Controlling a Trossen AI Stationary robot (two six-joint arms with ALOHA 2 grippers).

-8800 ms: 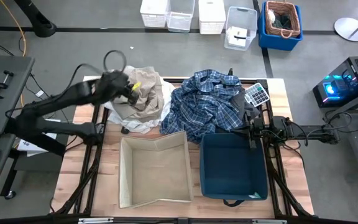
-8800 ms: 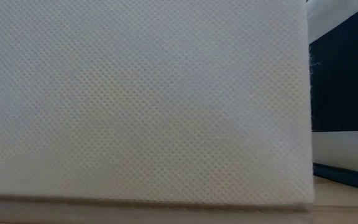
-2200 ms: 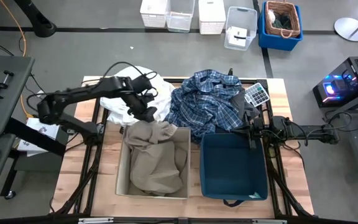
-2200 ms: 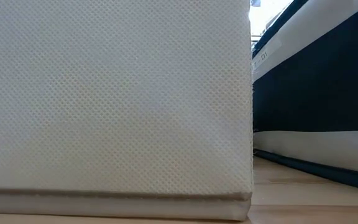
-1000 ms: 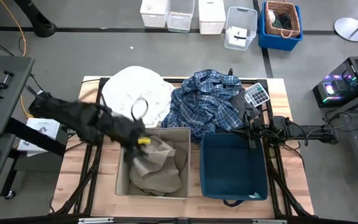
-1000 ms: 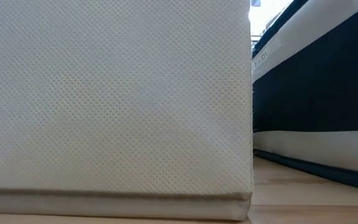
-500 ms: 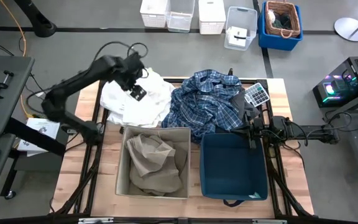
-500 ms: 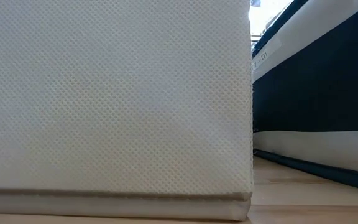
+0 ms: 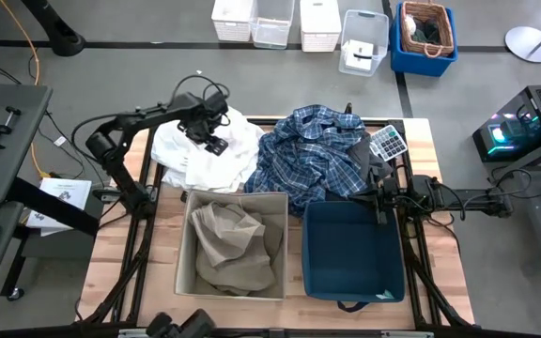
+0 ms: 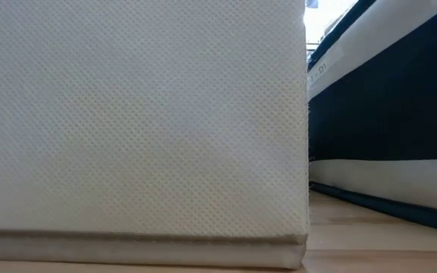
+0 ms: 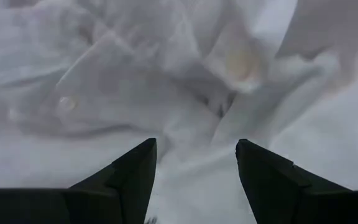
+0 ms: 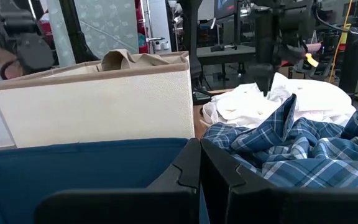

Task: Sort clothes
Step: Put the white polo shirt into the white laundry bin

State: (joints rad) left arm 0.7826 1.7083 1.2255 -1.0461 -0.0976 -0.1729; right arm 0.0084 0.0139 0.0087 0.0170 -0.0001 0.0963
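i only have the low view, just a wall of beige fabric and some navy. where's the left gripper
Observer: The left gripper is over the white garment, at the table's far left.
Operator: open or shut
Observer: Open; the left wrist view shows its fingers spread over white cloth.
Operator: anything in the beige bin
Observer: Yes, the beige-tan garment lies inside the beige bin.

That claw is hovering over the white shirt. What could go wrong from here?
The open left claw sits over the crumpled white cotton shirt, which touches the blue-and-white plaid shirt; a pinch near that edge might drag both. Loose white folds could also trail over the beige fabric bin's rim when dropped.
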